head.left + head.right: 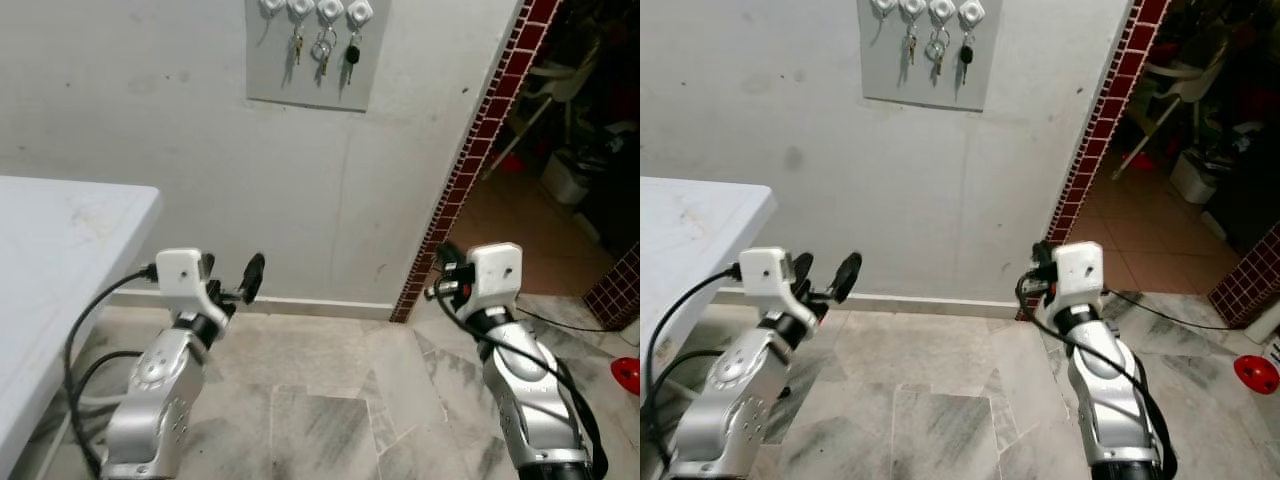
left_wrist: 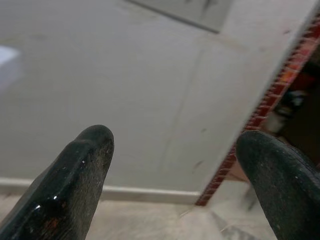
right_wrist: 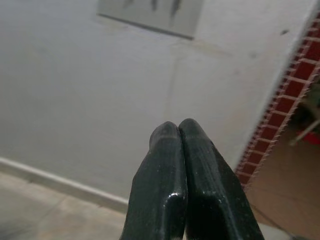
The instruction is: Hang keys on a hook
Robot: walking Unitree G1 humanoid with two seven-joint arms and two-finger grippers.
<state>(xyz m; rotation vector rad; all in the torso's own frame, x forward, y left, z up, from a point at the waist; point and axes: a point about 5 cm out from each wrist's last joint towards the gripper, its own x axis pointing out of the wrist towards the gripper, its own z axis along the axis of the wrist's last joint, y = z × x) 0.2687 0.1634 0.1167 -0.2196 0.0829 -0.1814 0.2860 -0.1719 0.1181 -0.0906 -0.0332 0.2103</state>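
Grey hook board [image 1: 308, 60] already carries keys [image 1: 323, 50] while the left gripper [image 1: 232, 283] gapes empty and the right gripper [image 1: 441, 283] is pressed closed on nothing, so reaching up again risks knocking them off.

Grey board [image 1: 310, 75] fixed on the wall, four white hooks [image 1: 315, 10] along its top; keys [image 1: 322, 50] hanging from three, leftmost hook bare. White worktop [image 1: 60, 250] at left. Marble floor [image 1: 320, 400] below, red object [image 1: 627, 374] at right.

Both arms are reaching forward, the left gripper [image 2: 172, 165] spreading its fingers wide, the right gripper [image 3: 178, 131] pressing its fingers together.
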